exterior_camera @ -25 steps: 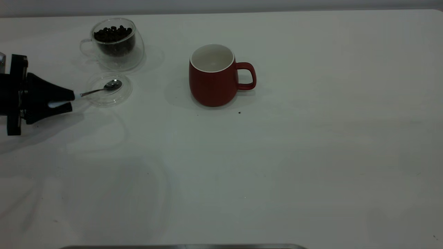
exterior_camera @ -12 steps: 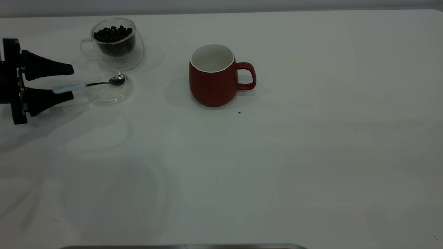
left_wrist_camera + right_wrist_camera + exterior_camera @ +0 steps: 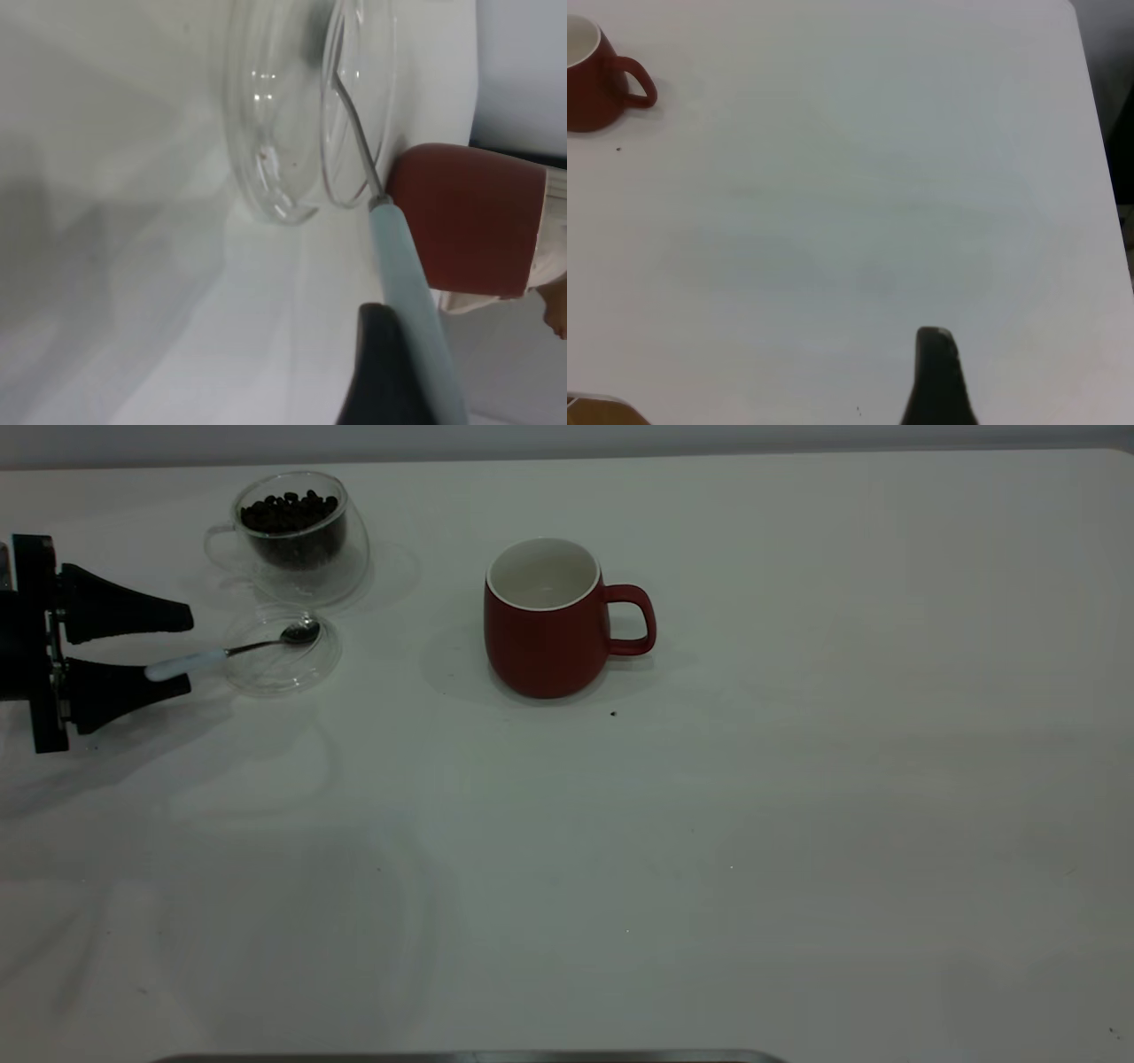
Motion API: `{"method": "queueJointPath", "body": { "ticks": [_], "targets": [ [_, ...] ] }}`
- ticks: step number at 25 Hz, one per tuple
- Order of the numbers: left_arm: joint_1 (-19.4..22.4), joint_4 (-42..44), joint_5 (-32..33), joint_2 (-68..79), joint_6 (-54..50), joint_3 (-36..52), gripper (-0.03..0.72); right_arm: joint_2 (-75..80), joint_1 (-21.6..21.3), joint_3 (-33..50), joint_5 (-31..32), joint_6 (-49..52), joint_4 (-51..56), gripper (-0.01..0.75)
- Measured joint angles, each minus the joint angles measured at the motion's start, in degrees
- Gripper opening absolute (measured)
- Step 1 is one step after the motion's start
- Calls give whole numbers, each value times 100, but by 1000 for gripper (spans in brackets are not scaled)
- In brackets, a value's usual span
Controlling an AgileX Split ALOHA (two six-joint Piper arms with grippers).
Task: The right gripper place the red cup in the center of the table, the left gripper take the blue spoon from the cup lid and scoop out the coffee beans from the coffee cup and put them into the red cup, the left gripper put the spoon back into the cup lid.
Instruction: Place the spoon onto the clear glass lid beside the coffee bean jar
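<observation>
From where I sit, the near half of the surface (image 3: 567,886) carries nothing of the task. The right end effector (image 3: 939,376) hangs above the bare right side, well apart from everything; only 1 black finger shows in its wrist view, so I cannot tell how it is set.

Further back, the red cup (image 3: 545,615) stands upright near the middle, handle toward the right, so I count its placement as done. Its white interior looks empty to me; I see no beans in it, though the bottom is partly hidden. 1 dark speck lies on the surface just in front of the cup.

At the left edge, the left end effector (image 3: 190,651) is spread wide, 1 finger on each side of the pale handle of the blue spoon (image 3: 232,651). The lower finger lies right against the handle's end; I cannot say that it grips. The spoon's metal bowl rests inside the cup lid (image 3: 282,652), which lies flat just in front of the coffee cup (image 3: 297,536).

Farthest back, the coffee cup holds a full heap of coffee beans (image 3: 291,512).

My judgement: with the spoon lying in the lid and the fingers spread around it, either the spoon is about to be taken or it has been put back. The seemingly empty red cup suggests the scooping is left.
</observation>
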Motion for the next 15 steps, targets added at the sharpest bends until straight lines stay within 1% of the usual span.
{"method": "queueJointPath", "body": {
  "ticks": [6, 12, 15],
  "targets": [
    [0, -16, -576, 0, 0, 0, 572, 0, 0, 0, 0, 0, 0, 582],
    [0, -21, -641, 0, 0, 0, 572, 0, 0, 0, 0, 0, 0, 582],
    [120, -21, -641, -43, 0, 0, 570, 0, 0, 0, 0, 0, 0, 582]
  ]
}}
